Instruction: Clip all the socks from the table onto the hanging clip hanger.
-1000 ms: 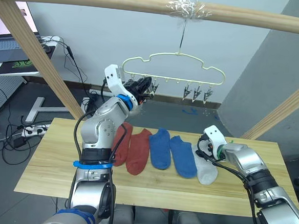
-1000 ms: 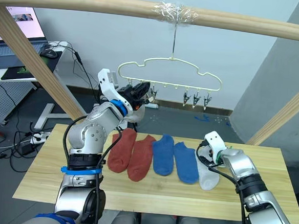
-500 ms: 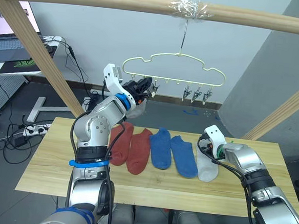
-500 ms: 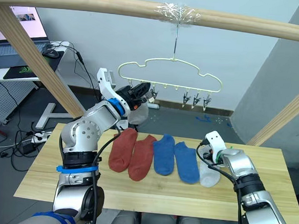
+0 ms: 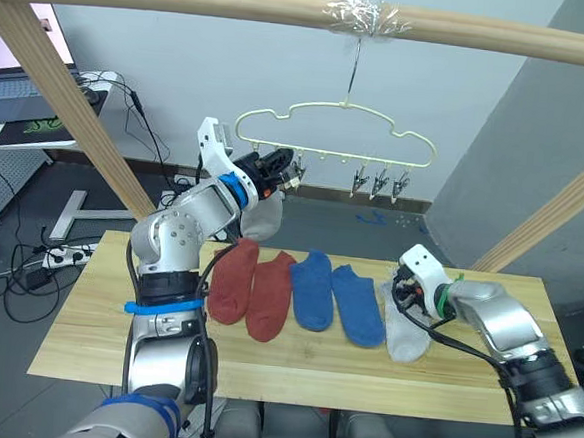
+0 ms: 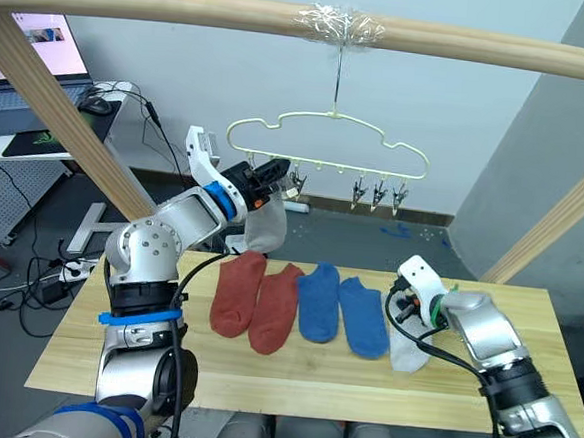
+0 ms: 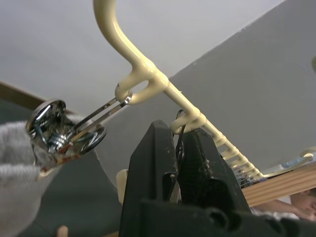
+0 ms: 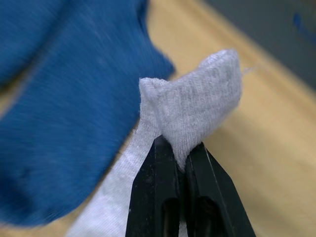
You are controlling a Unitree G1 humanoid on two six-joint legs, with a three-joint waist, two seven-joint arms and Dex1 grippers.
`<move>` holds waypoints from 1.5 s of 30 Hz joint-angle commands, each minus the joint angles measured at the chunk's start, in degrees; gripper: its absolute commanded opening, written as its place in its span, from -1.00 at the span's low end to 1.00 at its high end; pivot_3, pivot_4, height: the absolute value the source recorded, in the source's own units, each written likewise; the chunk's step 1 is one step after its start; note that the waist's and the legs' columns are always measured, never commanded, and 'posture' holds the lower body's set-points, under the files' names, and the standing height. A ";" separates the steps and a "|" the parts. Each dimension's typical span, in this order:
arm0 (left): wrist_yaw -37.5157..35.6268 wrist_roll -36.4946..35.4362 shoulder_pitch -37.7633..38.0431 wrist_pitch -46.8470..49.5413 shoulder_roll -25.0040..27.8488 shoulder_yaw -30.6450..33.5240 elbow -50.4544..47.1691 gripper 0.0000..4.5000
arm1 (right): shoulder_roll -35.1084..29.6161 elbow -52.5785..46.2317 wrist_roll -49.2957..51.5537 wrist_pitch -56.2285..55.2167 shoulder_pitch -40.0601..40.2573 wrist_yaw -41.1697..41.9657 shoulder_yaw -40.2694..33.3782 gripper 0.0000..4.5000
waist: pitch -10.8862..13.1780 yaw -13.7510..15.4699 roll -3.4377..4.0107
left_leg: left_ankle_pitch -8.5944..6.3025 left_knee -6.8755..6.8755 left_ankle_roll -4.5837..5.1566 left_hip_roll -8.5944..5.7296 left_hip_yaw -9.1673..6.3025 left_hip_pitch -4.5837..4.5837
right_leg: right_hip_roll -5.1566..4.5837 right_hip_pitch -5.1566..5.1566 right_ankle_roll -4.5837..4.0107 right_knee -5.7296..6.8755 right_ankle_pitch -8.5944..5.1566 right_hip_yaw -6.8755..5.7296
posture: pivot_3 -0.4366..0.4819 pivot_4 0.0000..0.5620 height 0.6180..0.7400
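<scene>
The clip hanger (image 5: 338, 132) hangs upper centre of the frame. One grey sock (image 6: 264, 227) dangles from a clip (image 7: 64, 131) at its left end. The left claw (image 5: 276, 165) is closed on the next clip along, as far as the wrist view shows. On the desk (image 5: 93, 335), mid-frame, lie two red socks (image 5: 252, 288) and two blue socks (image 5: 337, 297). At lower right, the right claw (image 8: 180, 160) pinches a raised fold of the second grey sock (image 5: 402, 332), beside the blue pair.
</scene>
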 commanded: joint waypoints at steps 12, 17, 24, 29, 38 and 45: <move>5.48 -7.46 -5.05 7.63 1.27 6.30 3.53 -0.95 | 10.18 -9.10 3.89 8.39 -16.06 -2.20 5.06 -0.99 | -0.01 -1.13 0.00 | 0.01 0.03 -0.02 0.00 -0.10 0.05 | 0.04 -0.01 0.00 0.13 0.00 -0.02 | -0.04 -0.43 1.00; 6.90 -8.80 -5.90 8.83 1.50 7.47 4.09 -0.95 | 13.91 -2.54 2.50 5.63 -20.99 -2.32 8.07 -0.99 | -0.01 -1.13 0.00 | 0.10 0.02 -0.18 0.00 -0.12 0.04 | 0.02 -0.02 0.00 0.16 0.00 -0.05 | -0.01 -0.45 1.00; 7.23 -8.67 -5.55 8.38 1.29 6.82 3.16 -0.95 | 17.03 4.95 0.94 1.74 -26.38 -1.15 10.34 -0.99 | -0.01 -1.20 0.00 | 0.11 0.01 -0.19 0.00 -0.13 0.04 | 0.02 -0.07 -0.01 0.24 0.00 -0.05 | 0.04 -0.45 1.00; 7.14 -8.28 -4.98 7.76 1.10 6.39 2.65 -0.95 | 18.89 8.22 -0.17 -0.17 -28.87 0.27 11.31 -0.99 | -0.01 -1.20 0.00 | 0.11 0.02 -0.18 0.01 -0.16 0.05 | 0.02 -0.09 -0.01 0.36 0.00 -0.08 | 0.07 -0.45 1.00; 7.56 -8.61 -3.77 7.38 0.60 6.40 1.18 -0.95 | 21.34 12.42 -1.43 -2.60 -32.35 1.97 11.64 -0.99 | -0.01 -0.97 0.00 | 0.11 0.01 -0.19 0.01 -0.16 0.04 | 0.02 -0.10 -0.01 0.36 0.00 -0.08 | 0.12 -0.46 1.00; 7.56 -8.70 -3.12 7.44 0.48 6.35 0.33 -0.95 | 22.21 16.02 -2.77 -4.89 -35.19 3.09 11.13 -0.99 | -0.01 -0.66 0.00 | 0.11 0.01 -0.19 0.01 -0.17 0.04 | 0.02 -0.10 -0.01 0.36 0.00 -0.09 | 0.14 -0.47 1.00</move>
